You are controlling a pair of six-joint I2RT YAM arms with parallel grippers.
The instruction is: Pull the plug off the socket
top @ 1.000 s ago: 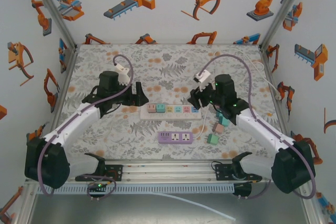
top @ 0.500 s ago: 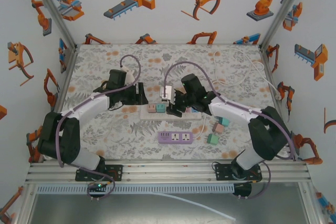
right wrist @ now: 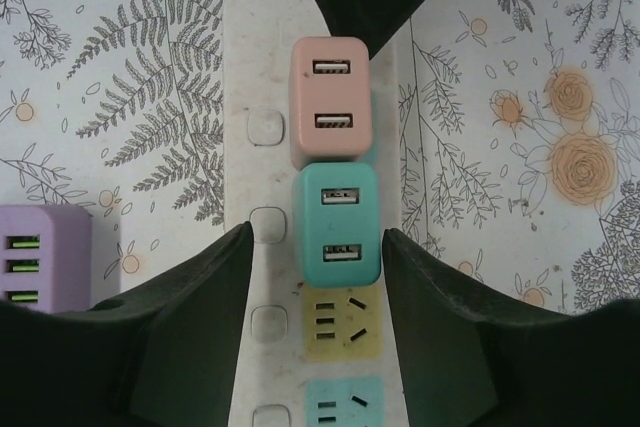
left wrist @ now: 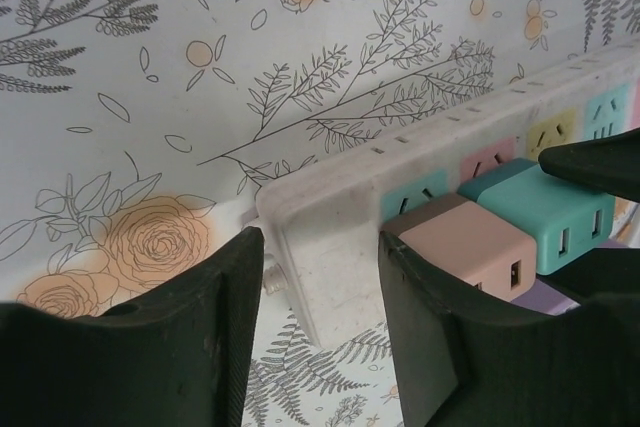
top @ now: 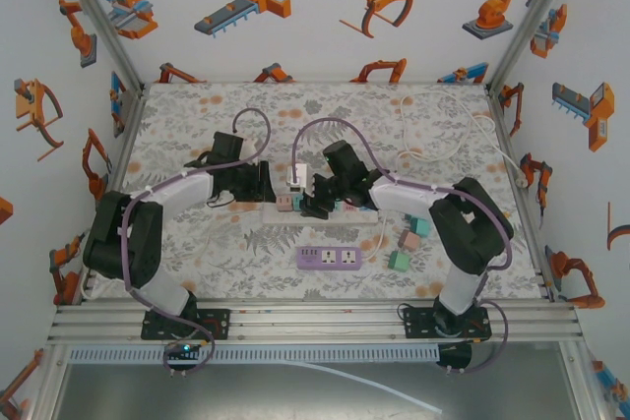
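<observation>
Teal square plastic plug (right wrist: pixel 338 217): my open right claw (right wrist: pixel 318 237) straddles it; pinch squarely, pull straight, with my left claw (left wrist: pixel 320 247), grip unclear, astride the white power strip (left wrist: pixel 420 147).

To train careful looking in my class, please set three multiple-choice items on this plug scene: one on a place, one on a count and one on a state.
1. Where on the white power strip is the pink plug?
A. in the end socket, next to the teal plug
B. in the middle socket
C. lying loose beside the strip

2. How many USB ports show on the teal plug's face?
A. one
B. two
C. four

3. What state is the teal plug in?
A. lying loose
B. lifted clear
C. seated in the strip

Answers:
1 A: the left wrist view shows it at the strip's end.
2 B: the right wrist view shows two stacked slots.
3 C: its base sits on the strip.
</observation>
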